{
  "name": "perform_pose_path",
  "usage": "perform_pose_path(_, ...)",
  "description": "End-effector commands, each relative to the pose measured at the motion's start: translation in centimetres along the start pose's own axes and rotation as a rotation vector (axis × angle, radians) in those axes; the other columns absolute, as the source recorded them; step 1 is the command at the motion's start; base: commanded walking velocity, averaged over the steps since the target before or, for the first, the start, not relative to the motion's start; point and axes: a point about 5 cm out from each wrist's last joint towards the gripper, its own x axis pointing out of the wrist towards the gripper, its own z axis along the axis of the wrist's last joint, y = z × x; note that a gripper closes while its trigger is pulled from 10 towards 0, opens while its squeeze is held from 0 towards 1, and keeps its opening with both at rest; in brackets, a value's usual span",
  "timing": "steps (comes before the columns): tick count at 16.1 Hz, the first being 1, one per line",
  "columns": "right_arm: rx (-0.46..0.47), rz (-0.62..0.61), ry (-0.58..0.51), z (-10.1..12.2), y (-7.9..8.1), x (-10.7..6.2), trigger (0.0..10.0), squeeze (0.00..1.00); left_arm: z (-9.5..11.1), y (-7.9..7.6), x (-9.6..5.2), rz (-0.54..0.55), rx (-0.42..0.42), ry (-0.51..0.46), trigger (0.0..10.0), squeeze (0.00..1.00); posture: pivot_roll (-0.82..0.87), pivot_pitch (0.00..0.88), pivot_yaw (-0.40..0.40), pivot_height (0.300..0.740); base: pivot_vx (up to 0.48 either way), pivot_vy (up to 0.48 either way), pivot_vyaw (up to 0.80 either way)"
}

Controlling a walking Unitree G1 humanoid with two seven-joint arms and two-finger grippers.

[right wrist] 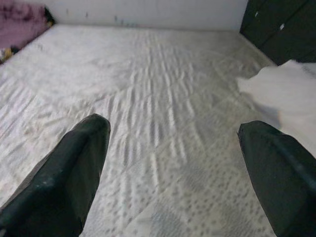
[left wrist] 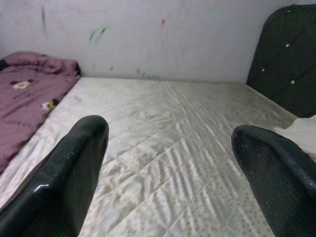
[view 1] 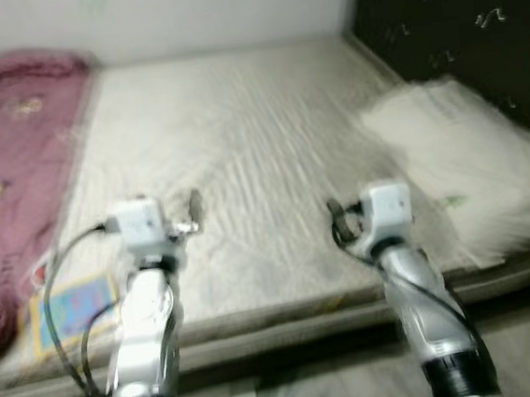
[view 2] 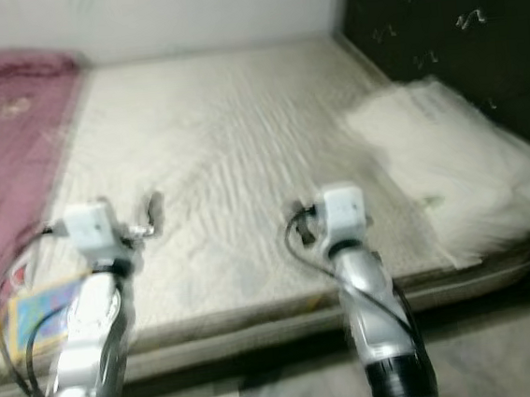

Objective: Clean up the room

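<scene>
A bare, quilted cream mattress (view 1: pixel 241 144) lies before me. A crumpled maroon blanket (view 1: pixel 8 158) runs along its left side. White pillows or folded bedding (view 1: pixel 459 161) lie on its right side. A colourful flat book (view 1: pixel 74 311) rests on the front left corner. My left arm (view 1: pixel 145 313) and right arm (view 1: pixel 414 287) reach over the mattress's front edge. The left gripper (left wrist: pixel 168 131) is open above the bare mattress, holding nothing. The right gripper (right wrist: pixel 173 126) is open too, with the white bedding (right wrist: pixel 286 94) just off to one side.
A dark padded headboard (view 1: pixel 454 21) stands at the right end of the bed. A pale wall (left wrist: pixel 158 34) with a few marks runs along the far side. A strip of light floor (view 1: pixel 340 388) shows below the mattress edge. The head views are blurred.
</scene>
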Motion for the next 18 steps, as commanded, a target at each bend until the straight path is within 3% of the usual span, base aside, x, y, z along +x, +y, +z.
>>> perform_pose_path(1, 0.008, 0.017, -0.028, 0.73, 0.72, 0.21, 10.0, 0.0, 0.52, 0.85, 0.16, 0.025, 0.016, -0.018, 10.0, 0.0, 0.02, 0.0, -0.015, 0.74, 0.0, 0.48, 0.75)
perform_pose_path(12, 0.01, 0.023, -0.018, 0.6, 0.74, 0.32, 10.0, 0.0, 0.66, 0.85, 0.18, 0.029, 0.01, -0.032, 10.0, 0.0, 0.02, 0.0, -0.016, 0.74, 0.0, 0.48, 0.0)
perform_pose_path(18, 0.004, 0.033, -0.019, 0.58, 0.91, 0.44, 10.0, 0.0, 0.9, 0.79, 0.11, 0.01, 0.003, -0.053, 10.0, 0.0, 0.02, 0.0, -0.018, 0.74, 0.0, 0.0, 0.0)
